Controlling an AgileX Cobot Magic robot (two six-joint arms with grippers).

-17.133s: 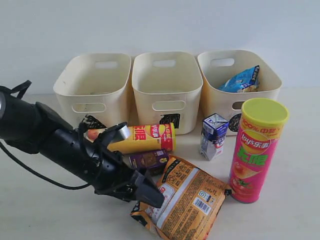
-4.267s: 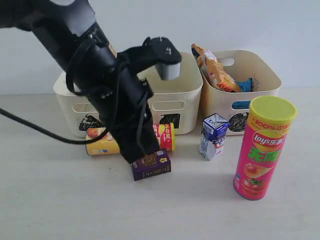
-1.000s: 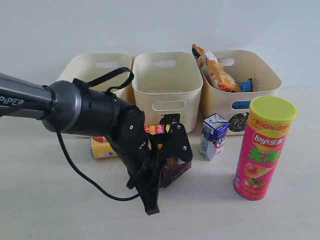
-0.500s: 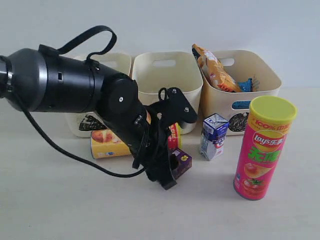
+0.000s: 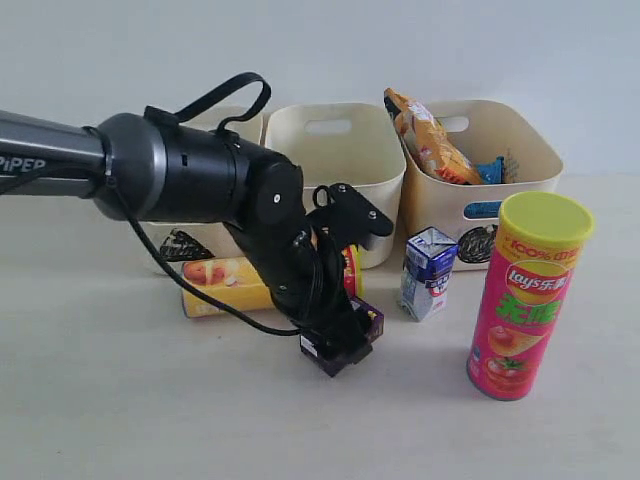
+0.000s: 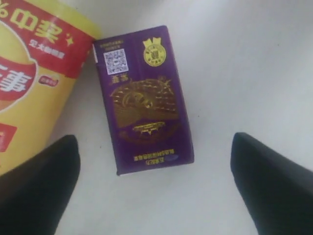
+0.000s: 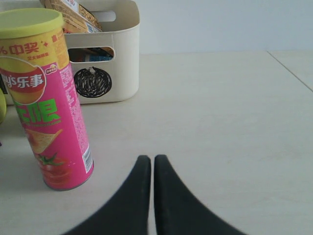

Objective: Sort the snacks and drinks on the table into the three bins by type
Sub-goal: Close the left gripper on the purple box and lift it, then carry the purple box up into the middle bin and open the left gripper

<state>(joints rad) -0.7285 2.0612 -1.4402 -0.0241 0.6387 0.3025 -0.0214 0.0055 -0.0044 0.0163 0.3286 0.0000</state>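
Observation:
My left gripper (image 5: 335,352) is just above the table and open, its fingers (image 6: 34,188) straddling one end of a small purple box (image 6: 144,100) without touching it. The yellow-and-red crisp tube (image 5: 225,286) lies on its side right beside the box (image 5: 369,321). A pink crisp tube (image 5: 522,300) with a yellow-green lid stands at the right. The blue-and-white carton (image 5: 428,272) stands before the bins. An orange bag (image 5: 428,138) and a blue bag (image 5: 490,170) sit in the right bin (image 5: 520,185). My right gripper (image 7: 149,160) is shut and empty beside the pink tube (image 7: 46,105).
The middle bin (image 5: 335,170) looks empty. My left arm hides much of the left bin (image 5: 160,125). The right bin (image 7: 122,54) carries a black circle mark. Bare tabletop lies in front of the objects and to the right of the pink tube.
My left arm has twisted and moved over the purple box, with its open fingers now just above the table. The other objects have not moved.

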